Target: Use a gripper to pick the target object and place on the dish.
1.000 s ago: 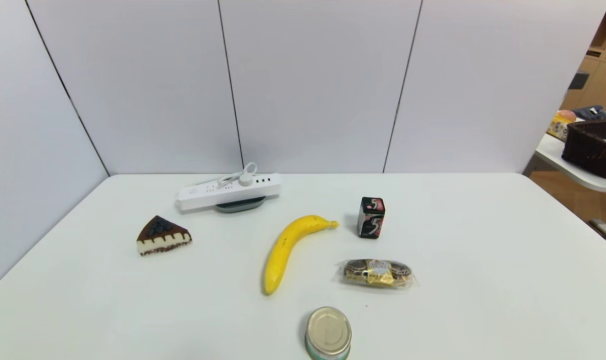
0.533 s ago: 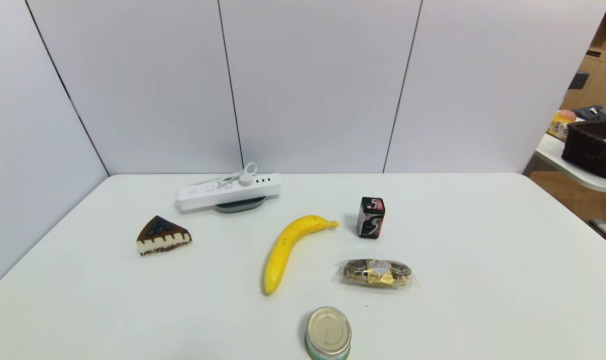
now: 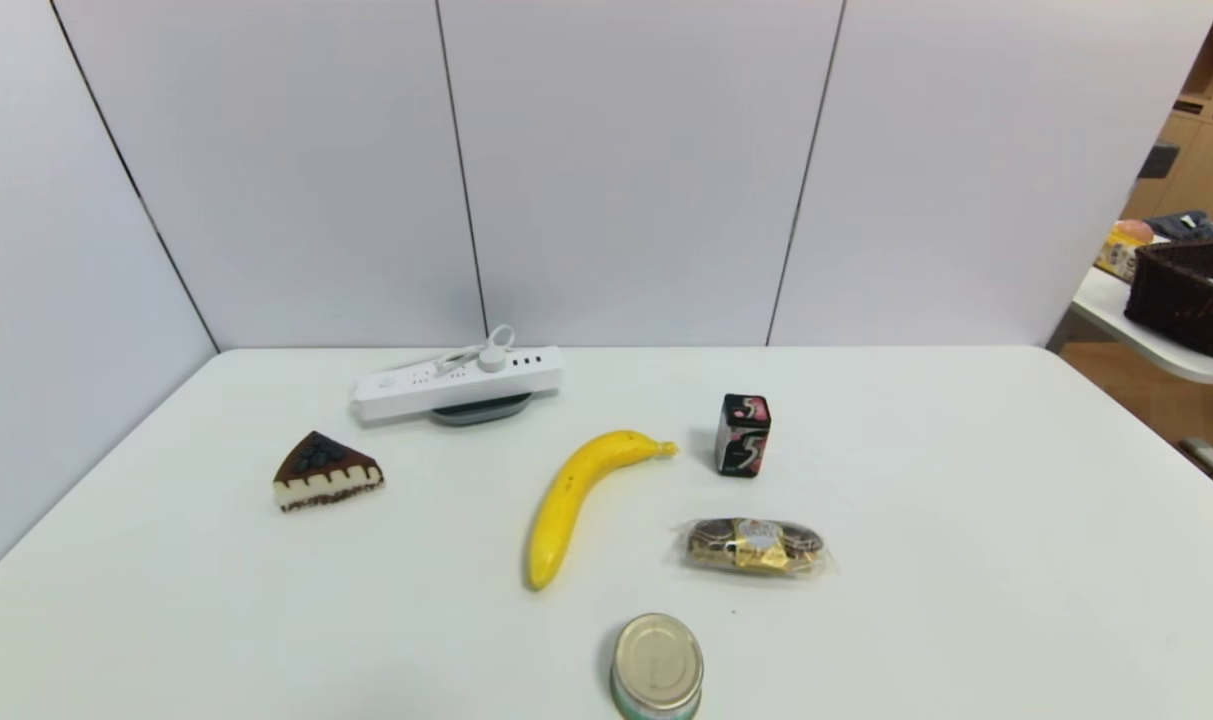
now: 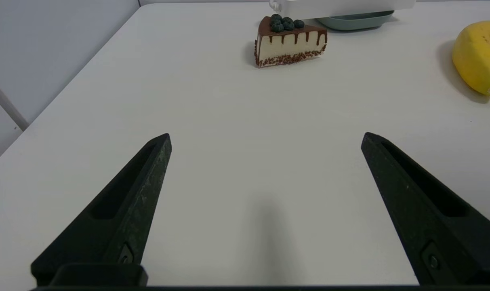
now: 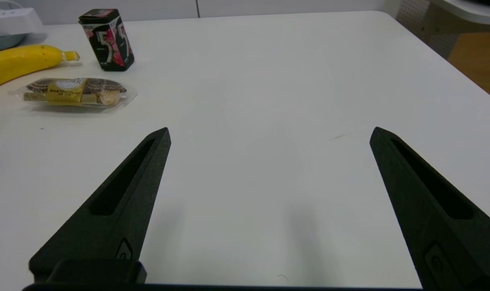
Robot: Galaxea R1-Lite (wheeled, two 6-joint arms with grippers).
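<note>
Counter light: I get a bright, even, washed white across the counter [image 3: 916, 620] in the head view.
Wall panels: they look pale and softly lit, and I can't tell where the lamp is.
Can lid: I see a dull sheen on the tin can [image 3: 657, 662].
Wrapper glare: small pale glints sit on the clear chocolate wrapper [image 3: 756, 547].
Banana shadow: in my left wrist view, a soft dark edge lies beside the banana [image 4: 477, 60].
Cake shadow: a faint one hugs the cake slice [image 4: 291, 46].
Claw foreground: faint, blurry grey streaks mark the counter between the fingers in both wrist views.
</note>
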